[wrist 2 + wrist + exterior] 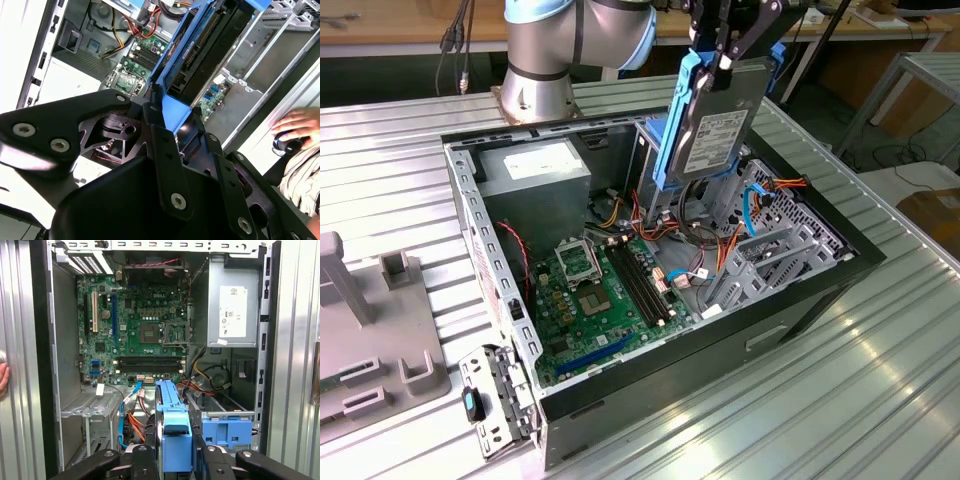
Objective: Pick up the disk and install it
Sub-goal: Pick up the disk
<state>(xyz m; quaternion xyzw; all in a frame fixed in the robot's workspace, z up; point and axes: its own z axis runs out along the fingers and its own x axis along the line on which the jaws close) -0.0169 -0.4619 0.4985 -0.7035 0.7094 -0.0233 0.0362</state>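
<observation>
Gripper [725, 58] is clenched on the upper end of the disk [713, 125]. The disk is held on edge, slightly tilted, label towards the exterior camera, and is hung above the open case [770, 340], not seated.

Below the tool:
- The blue-topped cage [227, 432] is seen just beside the disk's blue rail in the first wrist view.
- Orange and red cables [650, 215] are bunched near the disk's lower end.
- The motherboard [590, 290] is exposed further down.
- The power supply [535, 165] is mounted in the case corner near the arm base [560, 50].

The case is laid on its side on a ribbed metal table [840, 420]. A grey fixture [365, 330] is set well apart from the tool, at the exterior view's left. In the second wrist view, a person's hand [300, 125] is rested on a mouse [287, 145] past the case.
</observation>
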